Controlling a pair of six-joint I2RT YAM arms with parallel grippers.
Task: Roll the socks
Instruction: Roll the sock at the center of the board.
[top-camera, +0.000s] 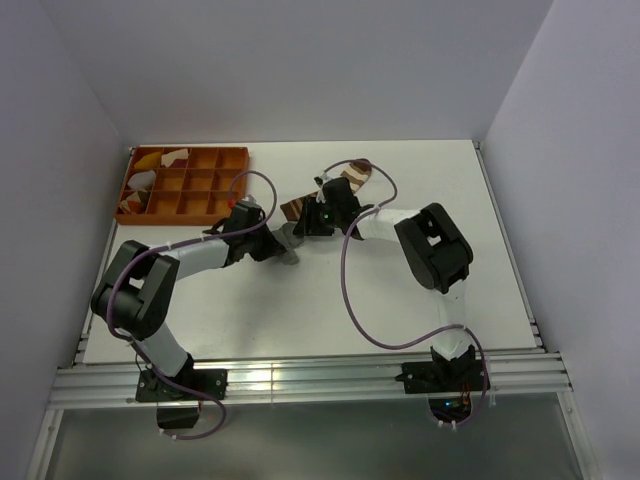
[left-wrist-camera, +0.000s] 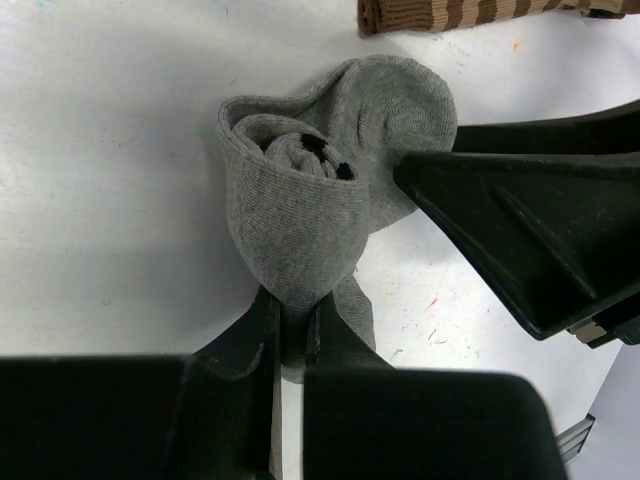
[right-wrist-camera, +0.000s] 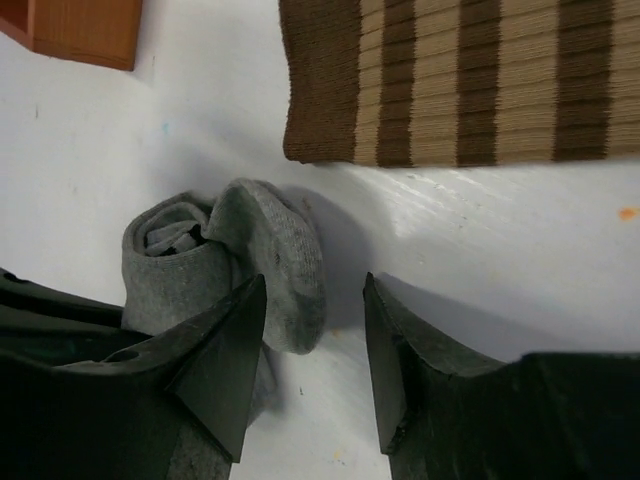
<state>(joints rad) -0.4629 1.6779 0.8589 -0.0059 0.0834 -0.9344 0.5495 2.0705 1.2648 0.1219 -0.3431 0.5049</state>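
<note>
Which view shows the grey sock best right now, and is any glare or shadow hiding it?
Left wrist: the grey sock is sharp, centred and evenly lit, nothing washed out. Right wrist: also sharp; a soft shadow falls beside the sock, with a mild sheen on the table below the brown striped sock. Top external: the sock is tiny and partly covered; glare sits on the rail.

The top camera looks down from behind over the whole white table (top-camera: 430, 180). Both wrist cameras sit close, sharing the rolled grey fabric sock (left-wrist-camera: 300, 230) and the brown, cream-striped sock (right-wrist-camera: 470, 80).
</note>
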